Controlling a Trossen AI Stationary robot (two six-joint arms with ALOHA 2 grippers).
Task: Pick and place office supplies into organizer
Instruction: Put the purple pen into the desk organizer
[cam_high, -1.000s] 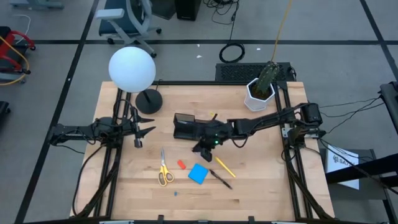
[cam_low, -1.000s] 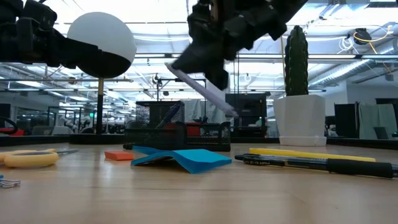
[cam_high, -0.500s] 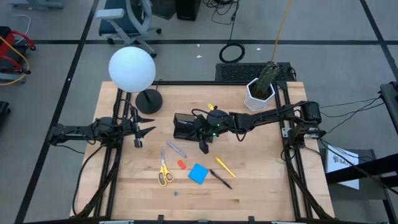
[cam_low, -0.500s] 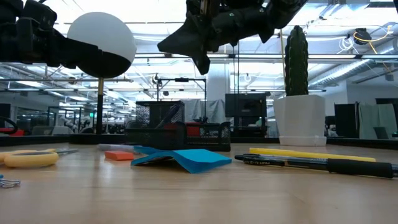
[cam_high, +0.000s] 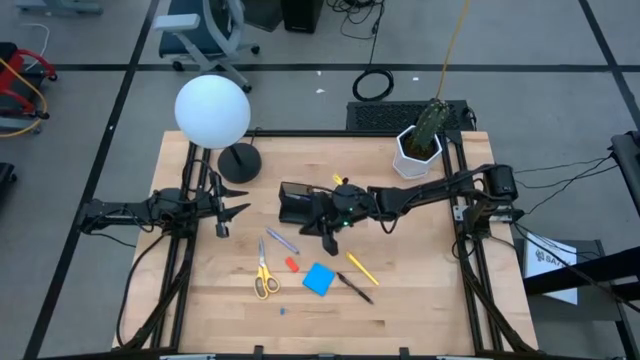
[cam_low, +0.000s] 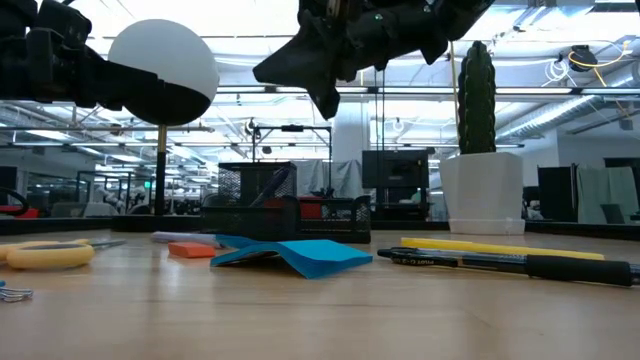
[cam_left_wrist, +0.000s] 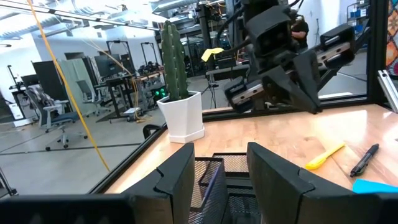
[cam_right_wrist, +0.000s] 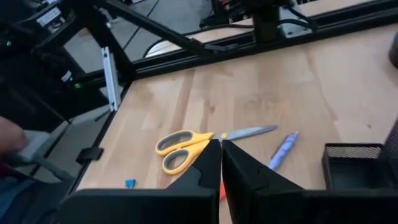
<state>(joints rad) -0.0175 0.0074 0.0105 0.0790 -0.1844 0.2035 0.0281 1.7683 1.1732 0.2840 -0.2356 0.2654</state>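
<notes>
My right gripper (cam_high: 329, 238) hangs shut and empty above the table, just near of the black mesh organizer (cam_high: 298, 203). On the table to its left lies the purple-grey pen (cam_high: 282, 240), which also shows in the right wrist view (cam_right_wrist: 283, 151). Beside the pen are the yellow-handled scissors (cam_high: 264, 270). The red eraser (cam_high: 292, 264), blue pad (cam_high: 319, 279), yellow pen (cam_high: 361, 268) and black pen (cam_high: 355, 288) lie flat nearer the front. My left gripper (cam_high: 236, 202) waits open at the table's left, pointing level toward the organizer (cam_left_wrist: 217, 180).
A lamp with a white globe (cam_high: 212, 110) and a round black base (cam_high: 240, 162) stands at the far left. A cactus in a white pot (cam_high: 418, 150) stands at the far right. A tiny blue piece (cam_high: 282, 311) lies near the front edge.
The purple-grey pen, held slanting in my right gripper a second ago, has dropped to the table and now lies flat between the scissors and the organizer. My right gripper has rolled, tipped its fingers up a little and shut with nothing in it.
</notes>
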